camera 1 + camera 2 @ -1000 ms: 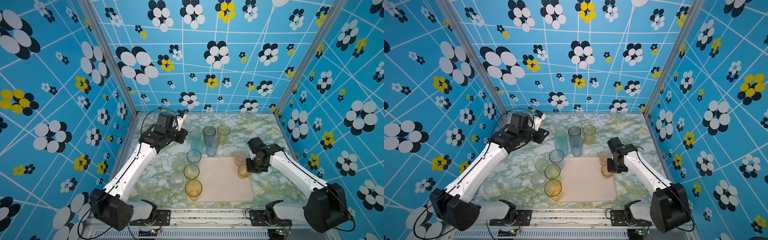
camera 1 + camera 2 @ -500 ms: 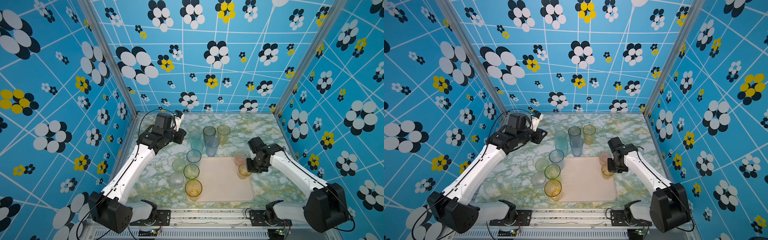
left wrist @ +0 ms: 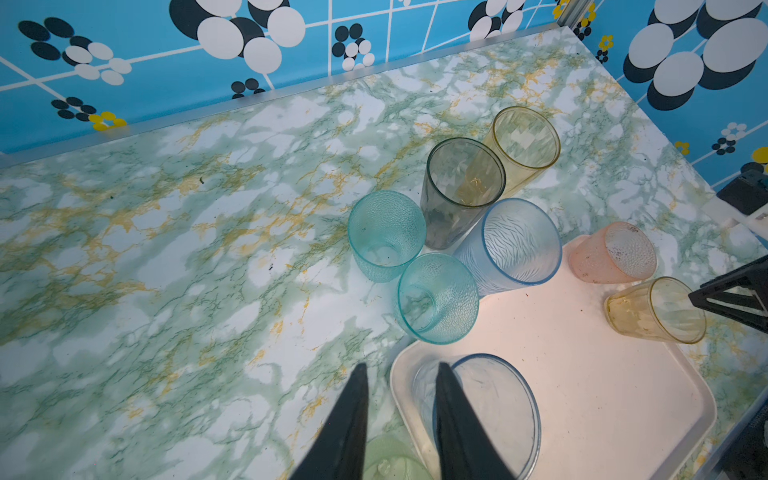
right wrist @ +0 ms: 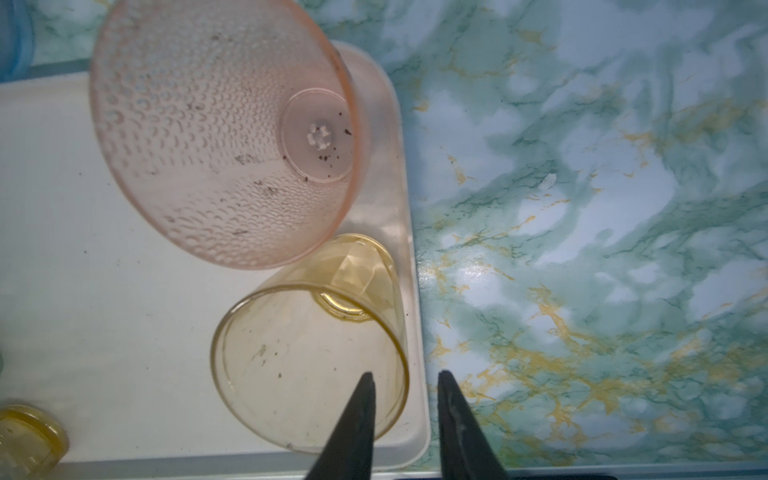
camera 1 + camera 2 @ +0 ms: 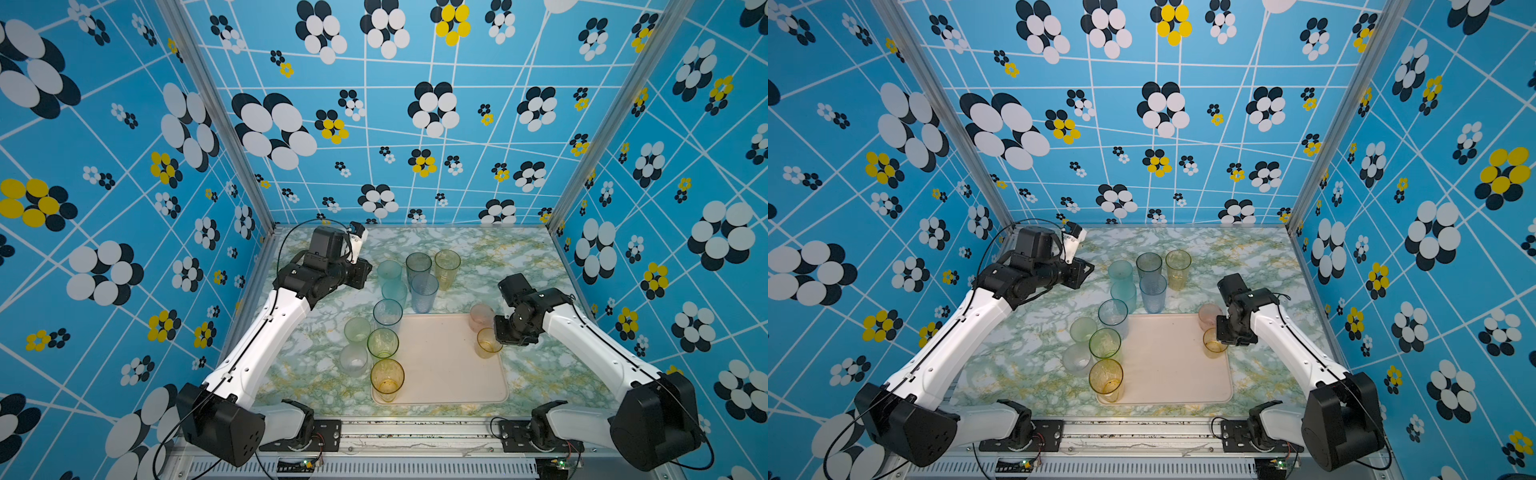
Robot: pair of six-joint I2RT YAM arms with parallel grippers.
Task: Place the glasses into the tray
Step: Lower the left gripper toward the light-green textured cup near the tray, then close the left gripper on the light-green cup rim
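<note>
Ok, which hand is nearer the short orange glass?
Right. The right hand straddles the rim of the orange glass; the left hand is across the tray, by the teal glasses.

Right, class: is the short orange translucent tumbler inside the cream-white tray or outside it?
Inside. The short orange translucent tumbler stands upright on the floor of the cream-white rectangular tray, just within its raised rim.
</note>
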